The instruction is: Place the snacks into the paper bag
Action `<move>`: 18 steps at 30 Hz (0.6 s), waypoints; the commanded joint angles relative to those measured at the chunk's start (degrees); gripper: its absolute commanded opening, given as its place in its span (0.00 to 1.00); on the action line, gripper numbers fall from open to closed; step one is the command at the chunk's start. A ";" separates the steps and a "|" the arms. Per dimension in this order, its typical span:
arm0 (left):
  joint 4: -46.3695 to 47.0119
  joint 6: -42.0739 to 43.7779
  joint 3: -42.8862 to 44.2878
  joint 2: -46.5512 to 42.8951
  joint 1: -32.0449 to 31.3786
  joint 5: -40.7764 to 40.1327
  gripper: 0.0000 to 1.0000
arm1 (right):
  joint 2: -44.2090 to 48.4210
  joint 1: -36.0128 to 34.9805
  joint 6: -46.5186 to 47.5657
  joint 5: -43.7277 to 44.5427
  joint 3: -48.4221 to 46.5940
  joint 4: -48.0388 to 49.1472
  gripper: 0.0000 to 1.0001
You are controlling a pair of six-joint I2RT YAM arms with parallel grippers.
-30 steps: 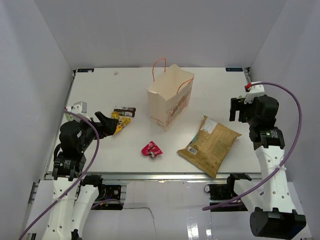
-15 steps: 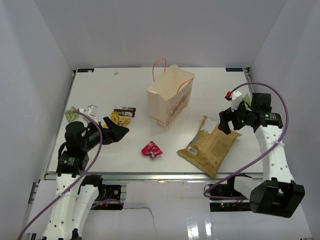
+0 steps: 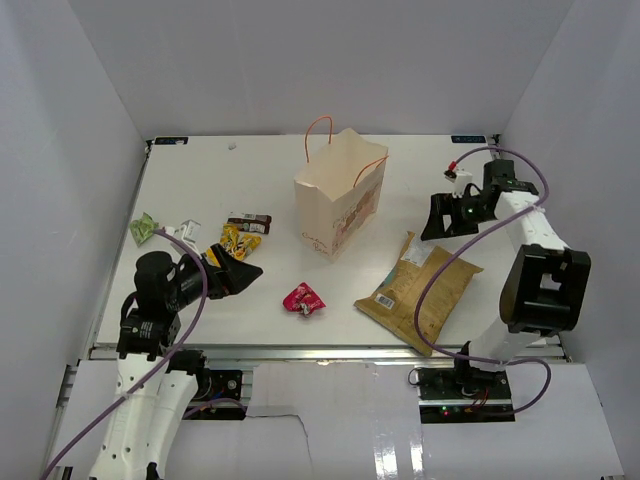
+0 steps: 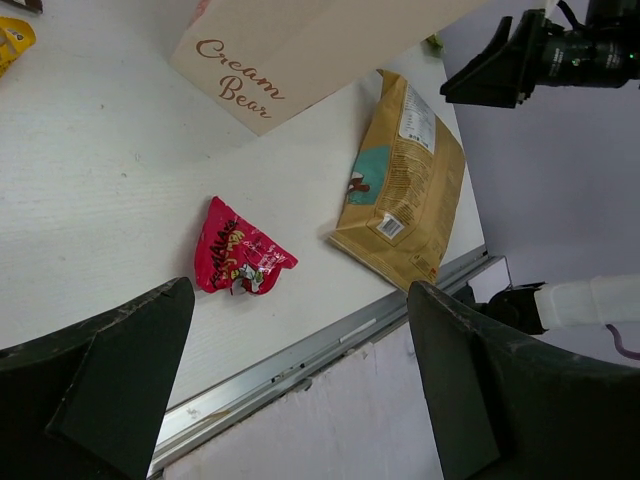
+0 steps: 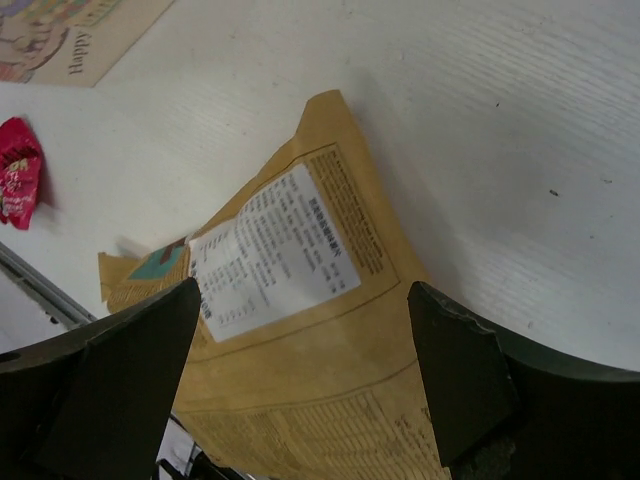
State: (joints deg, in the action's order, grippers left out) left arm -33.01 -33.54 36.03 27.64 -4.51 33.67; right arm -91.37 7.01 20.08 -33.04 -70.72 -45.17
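The cream paper bag (image 3: 340, 195) stands upright mid-table, with orange handles. The large tan snack bag (image 3: 420, 290) lies flat to its right. The small red wrapper (image 3: 304, 298) lies in front of the bag. The yellow packet (image 3: 235, 240) and the dark bar (image 3: 248, 222) lie to its left. My left gripper (image 3: 240, 268) is open and empty, left of the red wrapper (image 4: 238, 262). My right gripper (image 3: 437, 218) is open and empty, above the far end of the tan bag (image 5: 300, 300).
A small green packet (image 3: 142, 228) lies near the table's left edge. The metal front rail (image 4: 300, 350) runs close below the red wrapper. White walls enclose the table on three sides.
My right arm has swung in from the right edge and lowered its gripper over the tan bag's far end. My left gripper has shifted nearer and rightward, away from the yellow packet.
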 commanded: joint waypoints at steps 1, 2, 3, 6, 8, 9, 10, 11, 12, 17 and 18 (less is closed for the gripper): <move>0.32 -0.04 -0.08 0.04 -0.06 1.66 0.98 | -3.01 -5.15 -8.62 5.33 -5.04 6.29 0.90; 0.32 0.05 -0.17 0.22 -0.06 1.66 0.98 | -3.46 -6.55 -9.95 10.83 -5.13 7.45 0.90; 0.23 0.14 -0.17 0.40 -0.06 1.66 0.98 | -3.90 -10.22 -11.53 14.37 -5.13 8.77 0.91; -0.12 0.84 0.00 0.92 0.03 1.66 0.98 | -5.83 -15.33 -16.03 24.93 -5.13 11.85 0.91; -0.91 1.54 0.44 1.19 -0.06 1.22 0.98 | -6.89 -17.02 -17.69 32.80 -4.43 13.26 0.92; -1.17 1.72 0.53 1.19 -0.06 1.13 0.98 | -7.24 -18.50 -17.70 36.69 -4.25 13.52 0.93; -1.35 1.98 0.62 1.28 -0.06 0.96 0.98 | -7.33 -18.95 -17.62 38.90 -3.73 14.05 0.93; -1.61 2.16 0.53 1.36 -0.06 0.70 0.98 | -7.15 -19.13 -17.27 41.19 -2.16 15.36 0.93; -1.70 2.16 0.53 1.37 -0.06 0.69 0.98 | -6.89 -19.22 -16.83 42.08 -1.36 16.24 0.94; -1.79 2.25 -0.17 1.36 -0.06 0.61 0.98 | -7.41 -20.54 -14.45 44.03 1.37 18.10 0.98; -1.70 2.25 -0.17 1.54 -0.06 0.61 0.98 | -7.76 -20.63 -14.02 43.24 1.46 17.84 0.87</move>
State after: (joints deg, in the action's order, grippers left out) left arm -34.44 -32.18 35.97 28.95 -4.51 34.06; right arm -98.45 -13.15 5.39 6.68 -69.91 -29.85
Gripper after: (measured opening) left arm 0.979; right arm 0.925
